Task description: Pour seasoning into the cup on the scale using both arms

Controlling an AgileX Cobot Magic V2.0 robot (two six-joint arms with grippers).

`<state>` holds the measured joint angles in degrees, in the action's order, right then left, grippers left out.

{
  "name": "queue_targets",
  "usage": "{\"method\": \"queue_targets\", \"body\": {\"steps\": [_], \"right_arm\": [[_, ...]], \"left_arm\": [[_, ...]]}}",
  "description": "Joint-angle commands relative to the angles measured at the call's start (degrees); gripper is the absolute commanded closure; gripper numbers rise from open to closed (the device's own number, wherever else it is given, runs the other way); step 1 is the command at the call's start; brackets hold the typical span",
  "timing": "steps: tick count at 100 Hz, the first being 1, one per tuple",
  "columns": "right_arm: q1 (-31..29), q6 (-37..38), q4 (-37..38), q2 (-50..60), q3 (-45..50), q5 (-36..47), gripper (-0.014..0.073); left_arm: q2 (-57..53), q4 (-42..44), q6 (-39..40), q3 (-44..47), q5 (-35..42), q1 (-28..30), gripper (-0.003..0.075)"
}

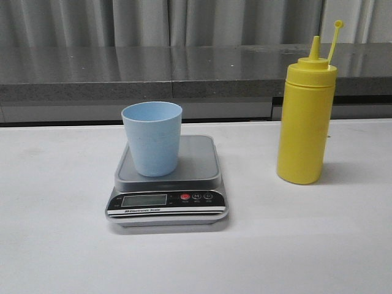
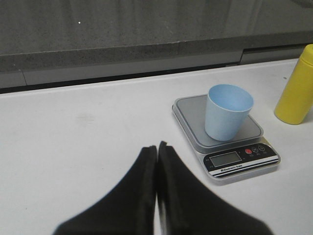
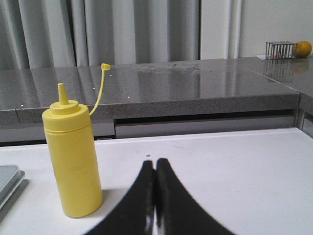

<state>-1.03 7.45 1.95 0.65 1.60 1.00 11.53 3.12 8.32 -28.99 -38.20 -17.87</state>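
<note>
The light blue cup (image 1: pixel 152 138) stands upright on the silver-grey scale (image 1: pixel 196 160), toward its left side. The yellow seasoning bottle (image 1: pixel 305 122) stands upright on the white table to the right of the scale, its cap hanging open on the strap (image 1: pixel 334 38). No gripper shows in the front view. In the left wrist view my left gripper (image 2: pixel 157 146) is shut and empty, over bare table some way short of the scale (image 2: pixel 190 122) and cup (image 2: pixel 227 110). In the right wrist view my right gripper (image 3: pixel 155 161) is shut and empty, beside the bottle (image 3: pixel 71 159) and apart from it.
A grey stone counter (image 1: pixel 184 73) runs along the back of the white table (image 1: pixel 61 245), with curtains behind it. A small wire rack (image 3: pixel 279 49) with a yellow fruit (image 3: pixel 303 48) sits far off on the counter in the right wrist view.
</note>
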Motion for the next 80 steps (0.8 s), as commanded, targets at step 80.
{"method": "queue_targets", "body": {"steps": [80], "right_arm": [[0.06, -0.01, 0.19, -6.53, -14.49, -9.46, 0.0662]], "left_arm": [[-8.11, -0.38, 0.57, 1.59, 4.09, 0.06, 0.0740]]}}
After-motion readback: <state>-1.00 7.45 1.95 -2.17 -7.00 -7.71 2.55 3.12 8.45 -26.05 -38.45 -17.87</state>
